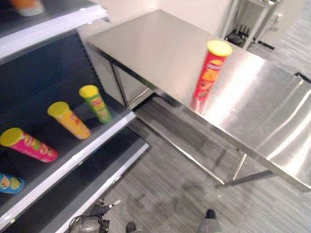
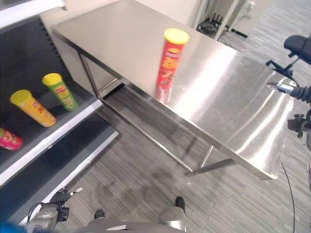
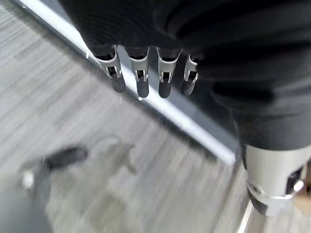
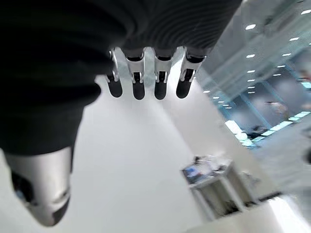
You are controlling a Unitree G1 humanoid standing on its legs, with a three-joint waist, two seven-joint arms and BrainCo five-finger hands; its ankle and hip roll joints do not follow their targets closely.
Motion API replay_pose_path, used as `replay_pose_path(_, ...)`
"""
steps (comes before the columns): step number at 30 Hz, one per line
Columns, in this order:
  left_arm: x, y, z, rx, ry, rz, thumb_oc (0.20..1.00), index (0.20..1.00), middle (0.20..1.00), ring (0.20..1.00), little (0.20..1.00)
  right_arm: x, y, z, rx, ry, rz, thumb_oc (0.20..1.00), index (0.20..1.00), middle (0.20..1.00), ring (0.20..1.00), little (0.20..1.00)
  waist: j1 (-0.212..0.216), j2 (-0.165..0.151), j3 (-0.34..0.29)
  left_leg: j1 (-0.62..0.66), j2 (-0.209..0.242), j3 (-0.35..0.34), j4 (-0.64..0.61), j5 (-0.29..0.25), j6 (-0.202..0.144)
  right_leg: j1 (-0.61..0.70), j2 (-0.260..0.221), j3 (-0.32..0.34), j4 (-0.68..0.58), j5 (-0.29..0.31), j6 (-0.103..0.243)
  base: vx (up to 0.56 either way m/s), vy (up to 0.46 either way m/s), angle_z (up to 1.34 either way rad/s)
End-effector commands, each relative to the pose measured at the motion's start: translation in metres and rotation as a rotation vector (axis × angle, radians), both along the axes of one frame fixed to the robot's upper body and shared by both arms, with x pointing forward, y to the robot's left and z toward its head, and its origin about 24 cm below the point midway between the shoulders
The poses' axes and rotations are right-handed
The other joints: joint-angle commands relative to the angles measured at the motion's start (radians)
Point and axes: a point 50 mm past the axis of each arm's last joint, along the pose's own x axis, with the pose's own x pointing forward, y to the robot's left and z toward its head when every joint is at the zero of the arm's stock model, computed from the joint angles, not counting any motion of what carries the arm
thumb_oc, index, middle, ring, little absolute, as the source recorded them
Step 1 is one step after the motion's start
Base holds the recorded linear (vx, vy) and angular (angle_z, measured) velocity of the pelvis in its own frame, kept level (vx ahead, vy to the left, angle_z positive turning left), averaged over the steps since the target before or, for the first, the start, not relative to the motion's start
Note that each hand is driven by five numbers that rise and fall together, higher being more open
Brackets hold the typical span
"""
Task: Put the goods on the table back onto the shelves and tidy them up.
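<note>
A tall red can with a yellow lid [image 1: 210, 72] stands upright on the steel table [image 1: 150, 43], close to its front edge. On the dark shelf [image 1: 90, 148] to the left stand a green can [image 1: 96, 103], a yellow-orange can [image 1: 69, 120], a pink can [image 1: 30, 144] and part of a blue can [image 1: 7, 183], all upright. My left hand [image 3: 141, 77] hangs over the grey floor beside a shelf's white edge, fingers straight and holding nothing. My right hand [image 4: 146, 73] points up at a white wall and ceiling lights, fingers straight and empty.
A lower shelf board [image 1: 104, 177] juts out near the floor. An upper shelf [image 1: 48, 29] carries an orange item [image 1: 26, 6]. The table's legs and crossbar [image 1: 238, 170] stand over striped grey flooring. A white cart [image 1: 255, 22] stands behind the table.
</note>
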Motion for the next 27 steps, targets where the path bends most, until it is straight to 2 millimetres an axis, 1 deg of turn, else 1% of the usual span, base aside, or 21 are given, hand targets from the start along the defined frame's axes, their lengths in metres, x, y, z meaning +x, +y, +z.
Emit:
replay_pose_path(1,0.023,0.029,0.021,0.094,-0.079,-0.008,1.000,1.000,1.000,1.000,1.000,-0.002,0.008,0.019,-0.004,-0.069,0.081,1.000,1.000,1.000,1.000,1.000,0.002,-0.090,-0.065,-0.025,-0.035,-0.025,0.069,-0.133,0.019,-0.069,-0.043,-0.006,0.069,-0.050,-0.006,0.07,-0.187,-0.52)
replay_pose_path(2,0.028,0.024,0.022,0.076,-0.109,-0.005,1.000,1.000,1.000,1.000,1.000,-0.005,0.011,0.024,-0.006,-0.088,0.109,1.000,1.000,1.000,1.000,1.000,-0.002,-0.081,-0.069,-0.027,-0.009,-0.028,0.056,-0.109,0.001,-0.059,-0.017,-0.019,0.055,-0.107,-0.006,0.07,-0.191,-0.27)
replay_pose_path(3,0.028,0.024,0.022,0.075,-0.109,-0.006,1.000,1.000,1.000,1.000,1.000,-0.006,0.010,0.024,-0.006,-0.087,0.108,1.000,1.000,1.000,1.000,1.000,-0.004,-0.078,-0.069,-0.027,-0.006,-0.033,0.053,-0.107,-0.001,-0.057,-0.014,-0.024,0.057,-0.110,-0.006,0.05,-0.187,0.03)
replay_pose_path(4,0.031,0.020,0.023,0.065,-0.126,-0.009,1.000,1.000,1.000,1.000,1.000,-0.008,0.011,0.026,0.000,-0.099,0.126,1.000,1.000,1.000,1.000,1.000,-0.010,-0.071,-0.071,-0.030,0.008,-0.036,0.047,-0.090,-0.012,-0.052,0.003,-0.028,0.053,-0.137,-0.008,0.03,-0.110,0.25)
replay_pose_path(6,0.035,0.015,0.023,0.048,-0.142,-0.020,1.000,1.000,1.000,1.000,1.000,-0.011,0.014,0.031,0.007,-0.116,0.164,1.000,1.000,1.000,1.000,1.000,-0.017,-0.057,-0.073,-0.038,0.029,-0.041,0.038,-0.066,-0.024,-0.040,0.030,-0.044,0.045,-0.165,-0.023,0.03,-0.129,0.34)
replay_pose_path(8,0.039,0.004,0.021,0.026,-0.146,-0.052,1.000,1.000,1.000,1.000,1.000,-0.012,0.020,0.035,0.031,-0.134,0.226,1.000,1.000,1.000,1.000,1.000,-0.025,-0.039,-0.066,-0.046,0.045,-0.047,0.040,-0.043,-0.034,-0.022,0.051,-0.061,0.043,-0.197,-0.042,0.02,-0.088,0.41)
replay_pose_path(9,0.039,0.004,0.021,0.026,-0.146,-0.052,1.000,1.000,1.000,1.000,1.000,-0.012,0.020,0.035,0.031,-0.134,0.226,1.000,1.000,1.000,1.000,1.000,-0.026,-0.038,-0.065,-0.046,0.046,-0.048,0.040,-0.043,-0.034,-0.021,0.052,-0.063,0.043,-0.197,-0.042,0.01,-0.037,0.32)
replay_pose_path(10,0.038,-0.002,0.018,0.010,-0.137,-0.071,1.000,1.000,1.000,1.000,1.000,-0.011,0.022,0.035,0.047,-0.136,0.256,1.000,1.000,1.000,1.000,1.000,-0.026,-0.028,-0.064,-0.049,0.047,-0.047,0.033,-0.035,-0.037,-0.010,0.055,-0.071,0.040,-0.207,-0.047,0.00,-0.001,0.24)
replay_pose_path(11,0.038,-0.002,0.018,0.010,-0.136,-0.071,1.000,1.000,1.000,1.000,1.000,-0.011,0.022,0.035,0.047,-0.136,0.256,1.000,1.000,1.000,1.000,1.000,-0.027,-0.027,-0.063,-0.047,0.047,-0.047,0.030,-0.033,-0.038,-0.008,0.056,-0.072,0.040,-0.208,-0.047,0.01,0.004,0.20)
replay_pose_path(14,0.034,-0.007,0.014,-0.001,-0.115,-0.098,1.000,1.000,1.000,1.000,1.000,-0.005,0.029,0.032,0.046,-0.112,0.296,1.000,1.000,1.000,1.000,1.000,-0.027,-0.007,-0.069,-0.027,0.047,-0.039,0.005,-0.032,-0.039,0.001,0.055,-0.073,0.044,-0.218,-0.050,0.03,0.031,0.18)
replay_pose_path(18,0.027,-0.008,0.011,-0.005,-0.096,-0.098,1.000,1.000,1.000,1.000,1.000,0.002,0.037,0.029,0.049,-0.096,0.331,1.000,1.000,1.000,1.000,1.000,-0.017,0.002,-0.070,-0.013,0.038,-0.045,0.000,-0.041,-0.034,0.003,0.048,-0.063,0.048,-0.216,-0.049,0.02,0.012,0.00)
replay_pose_path(19,0.016,-0.004,0.007,-0.001,-0.063,-0.083,1.000,1.000,1.000,1.000,1.000,0.007,0.037,0.022,0.069,-0.084,0.321,1.000,1.000,1.000,1.000,1.000,-0.004,0.009,-0.071,-0.005,0.029,-0.045,-0.010,-0.042,-0.032,0.009,0.038,-0.062,0.054,-0.216,-0.049,0.05,0.025,-0.05)
replay_pose_path(20,0.012,-0.003,0.005,0.001,-0.047,-0.085,1.000,1.000,1.000,1.000,1.000,0.011,0.039,0.021,0.057,-0.070,0.320,1.000,1.000,1.000,1.000,1.000,0.007,0.013,-0.069,-0.003,0.025,-0.048,-0.014,-0.040,-0.031,0.013,0.034,-0.067,0.056,-0.218,-0.048,0.05,0.019,-0.03)
replay_pose_path(22,0.011,-0.003,0.006,0.002,-0.048,-0.081,1.000,1.000,1.000,1.000,1.000,0.013,0.039,0.022,0.050,-0.067,0.316,1.000,1.000,1.000,1.000,1.000,0.007,0.014,-0.068,-0.003,0.024,-0.049,-0.016,-0.039,-0.032,0.013,0.033,-0.069,0.060,-0.220,-0.049,0.00,0.000,0.00)
replay_pose_path(25,0.010,0.000,0.006,0.009,-0.042,-0.075,1.000,1.000,1.000,1.000,1.000,0.017,0.043,0.029,0.020,-0.074,0.321,1.000,1.000,1.000,1.000,1.000,0.021,0.018,-0.061,-0.007,0.025,-0.054,-0.016,-0.036,-0.035,0.004,0.032,-0.076,0.080,-0.233,-0.056,0.01,-0.070,0.04)
replay_pose_path(26,0.006,0.002,0.005,0.011,-0.035,-0.059,1.000,1.000,1.000,1.000,1.000,0.020,0.044,0.034,0.007,-0.083,0.320,1.000,1.000,1.000,1.000,1.000,0.029,0.019,-0.057,-0.008,0.031,-0.059,-0.012,-0.031,-0.038,-0.003,0.039,-0.072,0.087,-0.243,-0.063,0.03,-0.117,0.03)
replay_pose_path(27,0.006,0.002,0.005,0.011,-0.035,-0.058,1.000,1.000,1.000,1.000,1.000,0.020,0.044,0.034,0.006,-0.083,0.322,1.000,1.000,1.000,1.000,1.000,0.028,0.020,-0.057,-0.008,0.032,-0.059,-0.012,-0.031,-0.039,-0.003,0.040,-0.071,0.088,-0.243,-0.063,0.05,-0.166,0.03)
